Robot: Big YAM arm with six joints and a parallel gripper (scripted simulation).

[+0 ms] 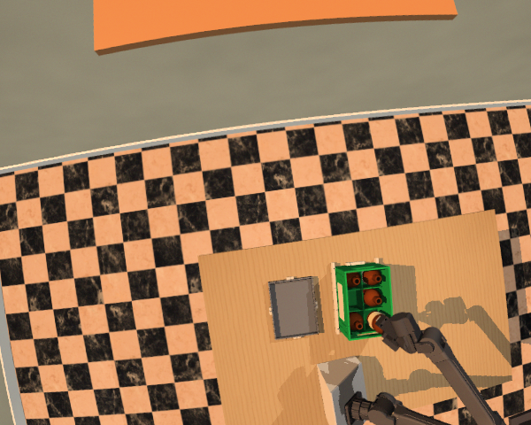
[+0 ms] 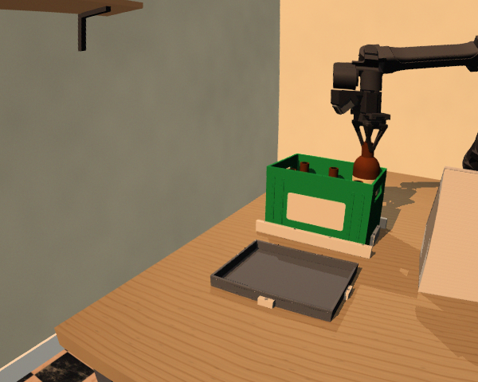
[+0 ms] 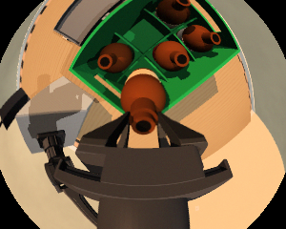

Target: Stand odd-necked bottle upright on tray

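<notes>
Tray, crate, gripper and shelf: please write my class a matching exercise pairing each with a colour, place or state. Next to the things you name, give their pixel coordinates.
Column one
1. tray (image 1: pixel 293 308) (image 2: pixel 284 273) (image 3: pixel 86 19)
2. crate (image 1: pixel 388 279) (image 2: pixel 278 201) (image 3: pixel 195 81)
3. gripper (image 1: pixel 382 324) (image 2: pixel 367 146) (image 3: pixel 143 115)
4. shelf (image 2: pixel 45 5)

Column two
A. shut on a bottle (image 1: pixel 376 321) (image 2: pixel 366 166) (image 3: pixel 143 93)
B. high on the wall (image 2: pixel 148 143)
C. dark grey, with no bottle on it
D. green, divided into compartments

Right pairs: 1-C, 2-D, 3-A, 4-B

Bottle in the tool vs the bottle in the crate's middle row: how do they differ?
The gripped bottle is raised, its pale label partly above the crate rim; the middle-row bottle sits lower, inside its compartment. The tool holds the first by its neck; nothing grips the second. Both are reddish-brown.
</notes>
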